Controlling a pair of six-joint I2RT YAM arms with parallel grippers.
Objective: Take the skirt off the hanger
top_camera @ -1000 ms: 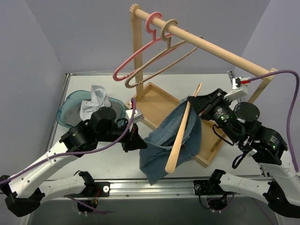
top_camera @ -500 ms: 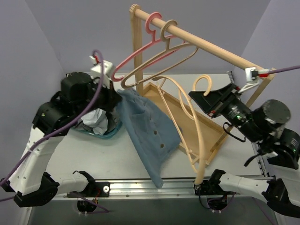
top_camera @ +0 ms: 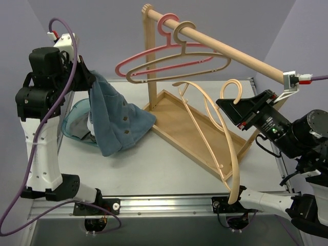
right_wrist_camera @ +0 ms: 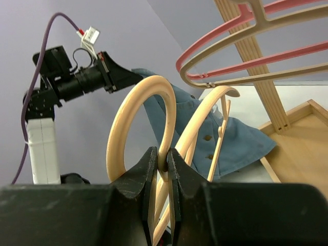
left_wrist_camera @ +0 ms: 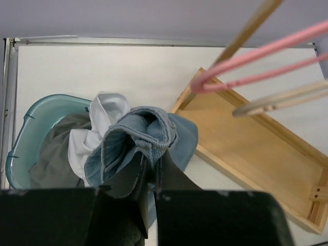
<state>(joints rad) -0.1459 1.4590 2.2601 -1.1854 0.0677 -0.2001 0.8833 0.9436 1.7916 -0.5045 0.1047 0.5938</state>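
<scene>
Denim skirt (top_camera: 117,123) hanging below left gripper (top_camera: 89,77) (closed on its waistband), hem over teal basin (top_camera: 72,119), wooden hanger (right_wrist_camera: 120,125) well apart, hook clamped in right gripper (right_wrist_camera: 163,160).

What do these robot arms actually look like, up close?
The left arm and right arm share white links and chunky black round joints. A purple cable runs along each, with a small white, red-tipped plug near the wrist. The left claw and right claw are black, with two flat fingers.
</scene>
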